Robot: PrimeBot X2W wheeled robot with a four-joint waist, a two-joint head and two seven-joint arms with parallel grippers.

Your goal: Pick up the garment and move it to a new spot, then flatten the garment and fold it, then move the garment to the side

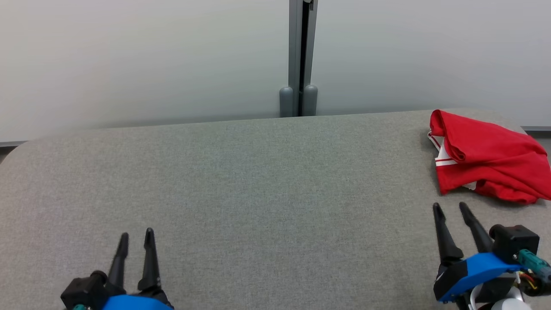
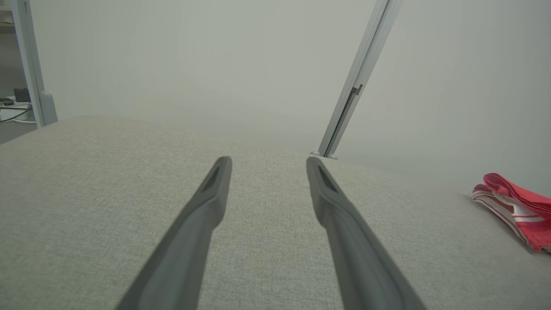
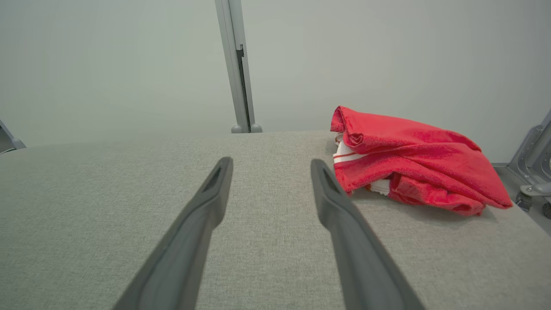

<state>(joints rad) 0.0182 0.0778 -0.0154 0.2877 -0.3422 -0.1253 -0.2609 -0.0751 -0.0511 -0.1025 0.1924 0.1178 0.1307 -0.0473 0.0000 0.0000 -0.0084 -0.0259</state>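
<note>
1. Red garment (image 1: 486, 157) is bunched up in a heap at the far right corner of the grey tabletop (image 1: 258, 181).
2. The right gripper (image 1: 450, 206) sits just short of it, not touching, jaws wide and empty.
3. The left gripper (image 1: 137, 233) is well off to the left, jaws wide and empty too.

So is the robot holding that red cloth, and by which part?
Nothing is held. The left gripper and right gripper are both open and empty; the red garment lies crumpled on the grey table, far right, apart from them.
</note>
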